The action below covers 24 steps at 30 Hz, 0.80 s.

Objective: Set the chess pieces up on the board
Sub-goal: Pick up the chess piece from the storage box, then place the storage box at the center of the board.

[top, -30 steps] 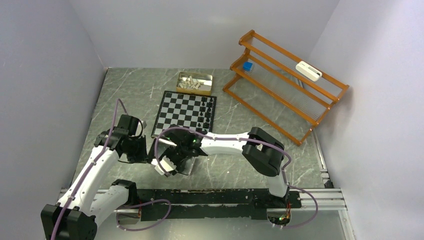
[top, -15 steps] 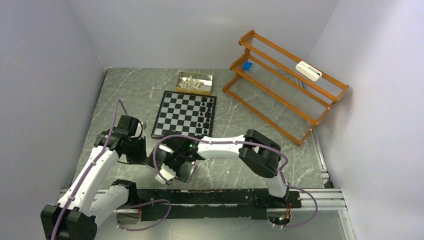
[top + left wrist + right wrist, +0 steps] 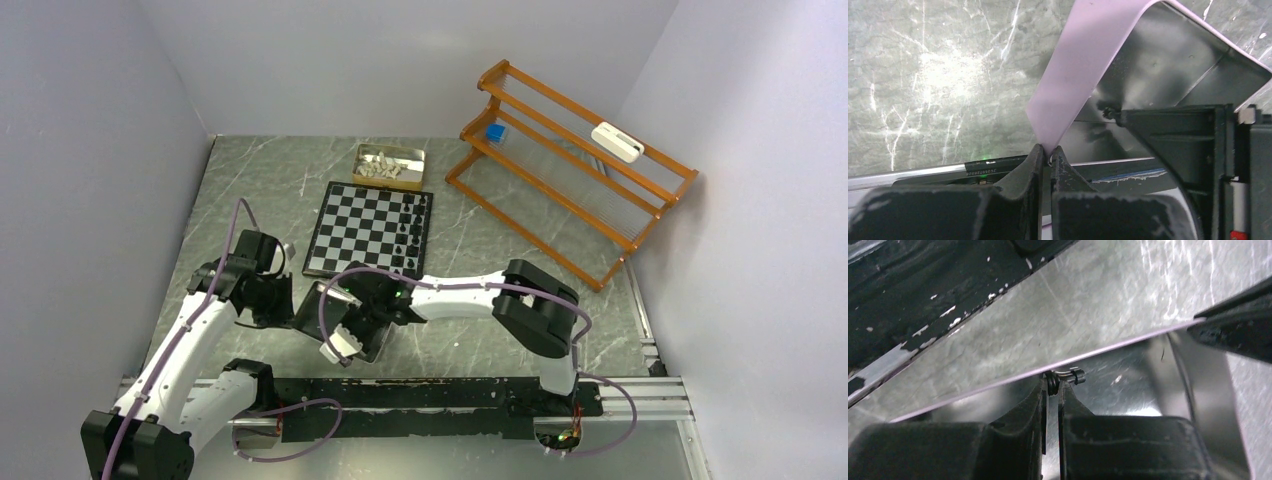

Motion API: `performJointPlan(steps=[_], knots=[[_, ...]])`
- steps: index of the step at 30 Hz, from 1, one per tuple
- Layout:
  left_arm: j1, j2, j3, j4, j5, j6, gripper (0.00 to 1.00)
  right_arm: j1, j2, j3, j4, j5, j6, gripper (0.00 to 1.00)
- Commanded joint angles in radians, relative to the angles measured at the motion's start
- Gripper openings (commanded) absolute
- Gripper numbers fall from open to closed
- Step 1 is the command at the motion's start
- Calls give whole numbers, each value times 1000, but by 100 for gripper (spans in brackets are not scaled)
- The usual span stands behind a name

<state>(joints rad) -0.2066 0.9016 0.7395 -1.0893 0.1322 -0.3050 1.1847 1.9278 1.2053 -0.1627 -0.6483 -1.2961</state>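
Observation:
The board (image 3: pixel 368 228) lies at mid-table with a few black chess pieces (image 3: pixel 408 232) standing along its right side. Cream-white chess pieces (image 3: pixel 385 170) lie in a gold tin behind it. Close to the arm bases sits a silver tray (image 3: pixel 376 346). My left gripper (image 3: pixel 1049 152) is shut on that tray's rim (image 3: pixel 1083 75). My right gripper (image 3: pixel 1053 385) reaches into the tray (image 3: pixel 1128 370) and is shut on a small black chess piece (image 3: pixel 1070 376), which lies sideways just under the tray's near rim. In the left wrist view the same piece (image 3: pixel 1109 111) shows at the right gripper's tip.
The gold tin (image 3: pixel 390 153) stands behind the board. An orange wire rack (image 3: pixel 570 165) at the back right carries a blue block (image 3: pixel 494 132) and a white device (image 3: pixel 616 141). Grey walls close the sides and the black base rail (image 3: pixel 420 395) the front.
My right gripper's jaws have closed on the black piece inside the silver tray, and the right arm has shifted slightly to the right. The left arm has stayed still, holding the tray.

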Motion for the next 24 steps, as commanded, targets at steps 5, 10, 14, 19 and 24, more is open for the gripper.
performJointPlan(steps=[5,10,14,19,24], knots=[[3,-4,37,11,45,18,5,-41,-89,-79,97,55,135,1],[3,4,34,15,39,16,5,-51,-117,-112,159,62,176,1],[3,22,41,7,20,3,5,-56,-136,-112,154,64,180,2],[3,75,61,14,-3,-60,5,-80,-185,-134,186,52,223,2],[3,132,59,28,11,-135,5,-104,-232,-166,178,61,244,1]])
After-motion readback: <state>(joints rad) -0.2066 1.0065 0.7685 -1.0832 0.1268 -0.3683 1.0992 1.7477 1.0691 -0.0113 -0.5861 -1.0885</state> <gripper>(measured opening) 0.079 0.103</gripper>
